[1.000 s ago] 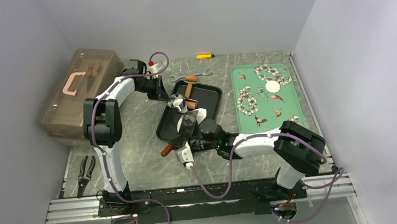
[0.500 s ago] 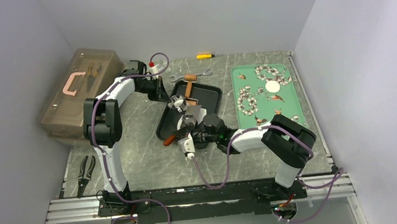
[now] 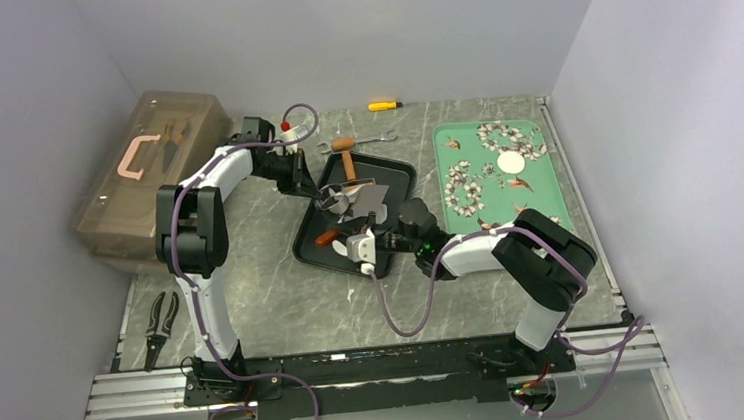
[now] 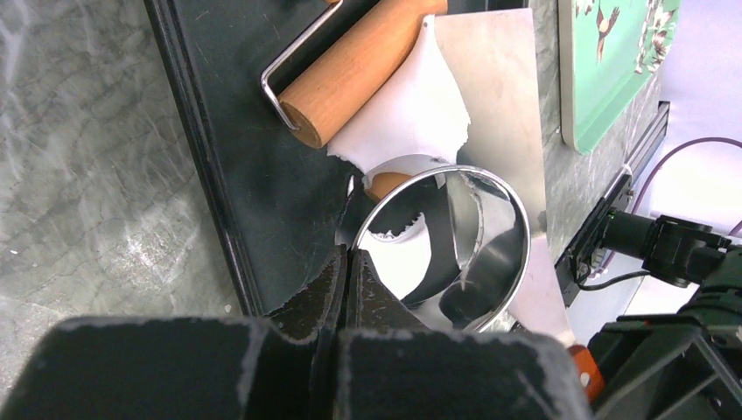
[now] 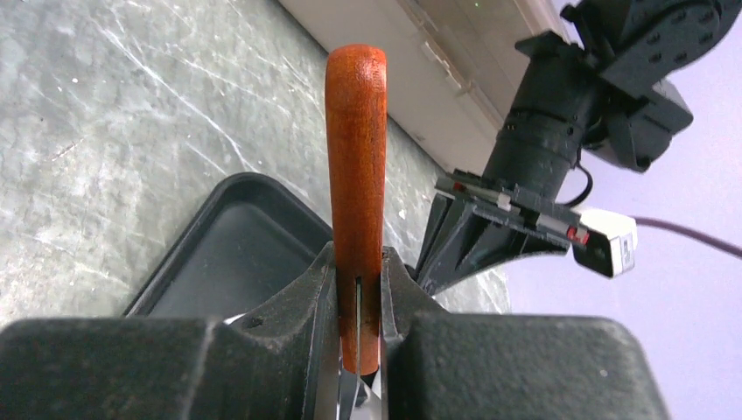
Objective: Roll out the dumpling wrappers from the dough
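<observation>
Keeping the scraper blade (image 4: 499,79) flat under the dough sheet (image 4: 402,122) on the black tray (image 4: 227,157) should avoid tearing; right gripper (image 5: 357,280) clamps its wooden handle (image 5: 356,157), left gripper (image 4: 350,262) pinches the ring cutter (image 4: 516,219) by its rim.

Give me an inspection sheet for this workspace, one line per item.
Surface: grey marbled table; black tray at centre, green floral tray to its right.
Job's things: dough, a ragged white sheet in the black tray, against the wooden roller; one round wrapper on the green tray.
Clutter: wrench, yellow tool, pliers.
Grippers: left gripper shut on the ring cutter; right gripper shut on the scraper handle.
Cables: purple cable loops over the table.
Surroundings: translucent toolbox at left; plain walls.
</observation>
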Robot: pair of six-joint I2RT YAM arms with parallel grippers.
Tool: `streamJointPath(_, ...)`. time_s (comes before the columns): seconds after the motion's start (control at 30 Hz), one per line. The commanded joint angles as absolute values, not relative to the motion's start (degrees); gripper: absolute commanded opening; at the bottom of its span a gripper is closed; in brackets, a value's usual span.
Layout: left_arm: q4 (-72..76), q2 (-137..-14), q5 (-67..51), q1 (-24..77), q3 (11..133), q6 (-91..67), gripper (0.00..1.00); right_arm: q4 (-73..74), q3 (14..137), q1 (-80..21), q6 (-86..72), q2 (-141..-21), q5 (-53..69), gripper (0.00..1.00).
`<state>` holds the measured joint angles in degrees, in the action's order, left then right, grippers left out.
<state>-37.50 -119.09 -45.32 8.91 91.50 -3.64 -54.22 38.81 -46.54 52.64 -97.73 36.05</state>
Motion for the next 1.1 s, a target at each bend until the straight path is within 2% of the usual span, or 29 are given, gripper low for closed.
streamJointPath(0.0, -37.3, -114.9, -47.7, 8.1, 91.2, -2.7, 0.0, -58.9, 37.7, -45.1, 50.1, -93.4, 37.9, 0.0)
streamJointPath(0.4, -35.2, -112.0, -45.6, 6.2, 91.5, -2.8, 0.0, -55.3, 34.4, -43.4, 45.7, -83.7, 40.4, 0.0)
streamJointPath(0.63, -35.6, -113.6, -46.1, 6.3, 91.9, -2.8, 0.0, -55.6, 33.6, -42.3, 44.7, -82.1, 40.5, 0.0)
streamJointPath(0.9, -37.5, -111.3, -46.0, 6.3, 89.9, -0.7, 0.0, -71.1, 32.7, -38.8, 22.2, -81.0, 37.3, 0.0)
streamJointPath(1.07, -41.3, -109.3, -44.7, 6.3, 88.9, 5.6, 0.0, -67.7, 32.3, -37.7, 23.4, -78.8, 39.5, 0.0)
